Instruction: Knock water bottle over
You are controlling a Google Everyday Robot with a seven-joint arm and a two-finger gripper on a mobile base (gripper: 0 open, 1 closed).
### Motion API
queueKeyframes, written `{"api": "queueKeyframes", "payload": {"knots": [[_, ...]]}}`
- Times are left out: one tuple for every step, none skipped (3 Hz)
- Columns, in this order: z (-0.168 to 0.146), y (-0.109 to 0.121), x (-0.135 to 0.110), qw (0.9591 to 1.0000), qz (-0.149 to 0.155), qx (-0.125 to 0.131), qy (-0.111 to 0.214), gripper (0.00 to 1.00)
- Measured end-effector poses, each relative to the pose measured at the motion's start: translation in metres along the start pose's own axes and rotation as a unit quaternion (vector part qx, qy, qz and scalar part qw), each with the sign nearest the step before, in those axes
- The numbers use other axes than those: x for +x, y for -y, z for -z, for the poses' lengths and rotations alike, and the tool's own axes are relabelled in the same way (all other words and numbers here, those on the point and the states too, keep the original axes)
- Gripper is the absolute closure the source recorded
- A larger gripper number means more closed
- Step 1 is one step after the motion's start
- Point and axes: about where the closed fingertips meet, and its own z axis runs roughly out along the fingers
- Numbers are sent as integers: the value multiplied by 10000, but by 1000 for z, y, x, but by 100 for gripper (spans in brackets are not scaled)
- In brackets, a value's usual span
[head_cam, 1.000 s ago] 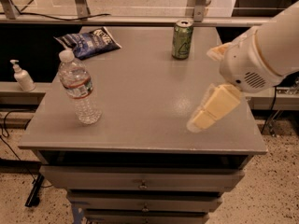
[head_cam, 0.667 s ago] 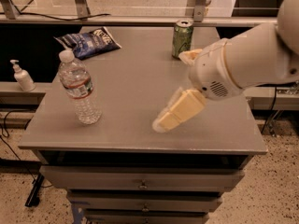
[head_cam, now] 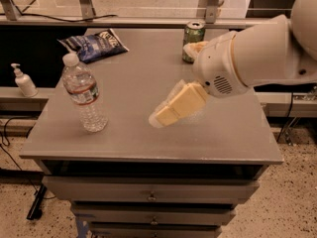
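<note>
From my one camera view, the bottle stands upright near the front left corner of the bench, so the knock is not yet done. My hand hangs low over the middle of the bench, pointing left toward the bottle but well apart from it, and it is spread wide open. As I judge it, the whole job is left: cross the bare gap and push the bottle high on its side, keeping clear of the can at the back.
</note>
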Motion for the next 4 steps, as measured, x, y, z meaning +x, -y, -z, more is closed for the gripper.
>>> {"api": "queueKeyframes", "payload": {"knots": [[-1, 3, 1, 9998, -124, 122, 29, 0], [-40, -3, -3, 9987, -369, 14, 350, 0], [-96, -20, -22, 9932, -701, -290, 881, 0], [-135, -41, -44, 9844, -1010, -618, 1302, 0]]}}
